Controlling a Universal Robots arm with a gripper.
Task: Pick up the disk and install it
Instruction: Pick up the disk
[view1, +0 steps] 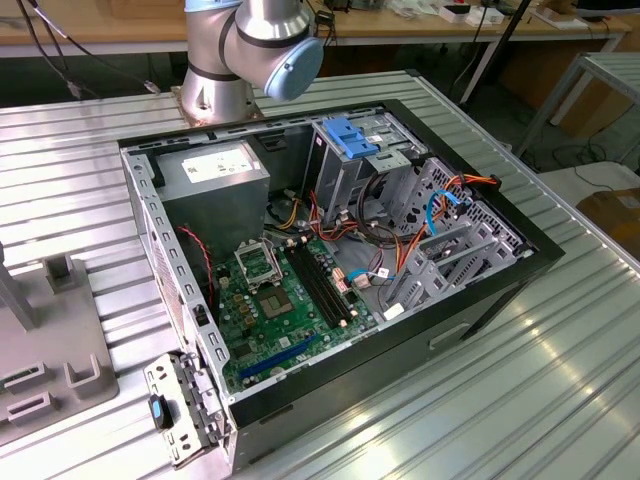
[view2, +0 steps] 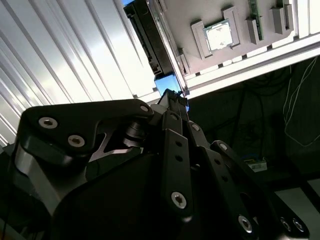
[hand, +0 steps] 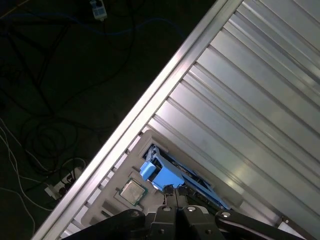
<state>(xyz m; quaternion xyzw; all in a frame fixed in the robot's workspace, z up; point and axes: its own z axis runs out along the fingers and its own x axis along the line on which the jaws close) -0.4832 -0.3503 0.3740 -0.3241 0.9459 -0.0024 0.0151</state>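
Although the pincer (hand: 175, 190) hovers right above the disk (hand: 162, 175), its two fingers are drawn together with nothing between them, so we judge it closed and empty. The disk rests in a grey tray (hand: 106, 202) at the edge of the worktop (hand: 250, 100), just beside a square processor chip (hand: 131, 191). The open computer case (view1: 500, 290) stands in the middle of the worktop.

We expect the disk to be stiff and rather heavy for its size, because the body is dark metal. It is probably also sensitive to knocks. The blue plastic rails look smooth, so they may slip or bend a little. We think the safest hold is across the two long sides, near the middle.

We see no writing on the disk. The grey box (view1: 215, 170) inside the case has a white label, but we cannot read its print.
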